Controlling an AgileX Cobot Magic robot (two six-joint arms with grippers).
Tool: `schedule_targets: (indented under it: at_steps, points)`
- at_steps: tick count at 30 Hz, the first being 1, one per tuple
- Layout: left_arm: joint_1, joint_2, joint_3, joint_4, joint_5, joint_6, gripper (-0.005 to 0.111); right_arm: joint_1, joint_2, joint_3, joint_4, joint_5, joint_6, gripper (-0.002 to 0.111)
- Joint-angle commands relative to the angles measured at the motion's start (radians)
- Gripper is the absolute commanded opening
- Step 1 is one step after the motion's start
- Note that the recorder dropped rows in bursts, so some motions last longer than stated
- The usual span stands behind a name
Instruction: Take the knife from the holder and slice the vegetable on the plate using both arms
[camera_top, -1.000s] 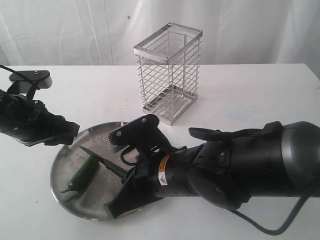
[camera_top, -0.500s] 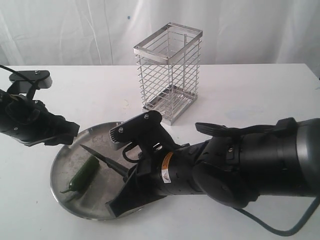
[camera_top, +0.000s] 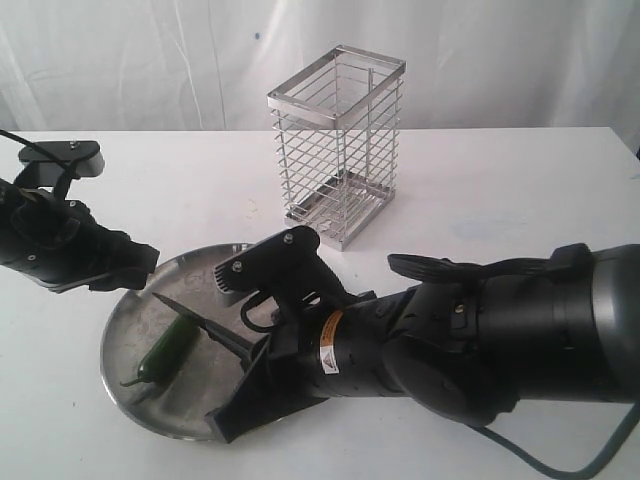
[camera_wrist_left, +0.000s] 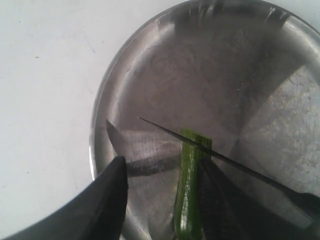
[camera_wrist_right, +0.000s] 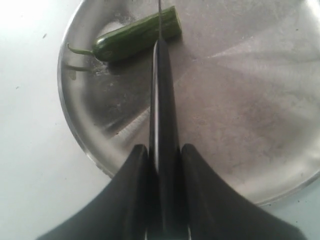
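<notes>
- The right pincer (camera_wrist_right: 162, 165) is clamped on the black handle of the knife (camera_wrist_right: 161, 65), one finger on each side. This lets the blade run straight out ahead of it, edge down, ready for slicing.
- Ahead of that pincer, the blade crosses the vegetable (camera_wrist_right: 135, 34) close to its cut, flat end. A thin slice there looks like the aim.
- The vegetable lies on the plate (camera_top: 130, 325), stem end pointing away from the blade, so the knife meets it roughly square.
- The left pincer (camera_wrist_left: 107, 200) hangs over the plate's edge, apart from the vegetable. Two dark fingers show; I cannot tell how wide it stands.
- The holder (camera_top: 336, 145) stands on the counter (camera_top: 500, 180), well beyond both pincers. No knife shows in it.
</notes>
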Motion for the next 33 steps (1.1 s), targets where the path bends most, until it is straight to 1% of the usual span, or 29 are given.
schedule_targets:
  at_steps: [1,11,17,18,19,20,22,28,33]
  points:
    - [0.004,-0.002,0.008,-0.011,0.007,0.000,0.048,0.002,-0.008,0.006,0.001,-0.008,-0.007,0.000]
    - [0.004,-0.002,0.008,-0.011,0.002,0.000,0.048,0.002,0.026,0.006,0.001,0.014,-0.007,0.000]
    - [-0.002,-0.002,0.008,-0.048,-0.054,-0.003,0.048,0.002,0.026,0.006,0.001,0.022,-0.007,0.000]
    - [-0.012,-0.002,0.008,-0.048,-0.072,0.010,0.046,0.002,0.026,0.006,0.001,0.025,-0.007,0.000]
    - [-0.021,-0.002,0.008,-0.048,-0.075,0.025,0.041,0.002,0.026,0.006,0.001,0.025,-0.007,0.000]
    - [-0.043,-0.001,0.008,-0.048,-0.071,0.058,0.025,0.002,0.026,0.006,0.001,0.027,-0.005,0.000]
    - [-0.078,0.012,0.008,-0.048,-0.065,0.099,0.000,0.002,0.026,0.006,0.001,0.027,-0.005,0.000]
    - [-0.086,0.030,0.004,-0.048,-0.059,0.110,0.000,0.002,0.026,0.006,0.001,0.041,-0.005,0.000]
    - [-0.086,0.037,-0.040,-0.048,-0.026,0.112,0.000,0.002,0.026,0.006,0.001,0.041,-0.005,0.000]
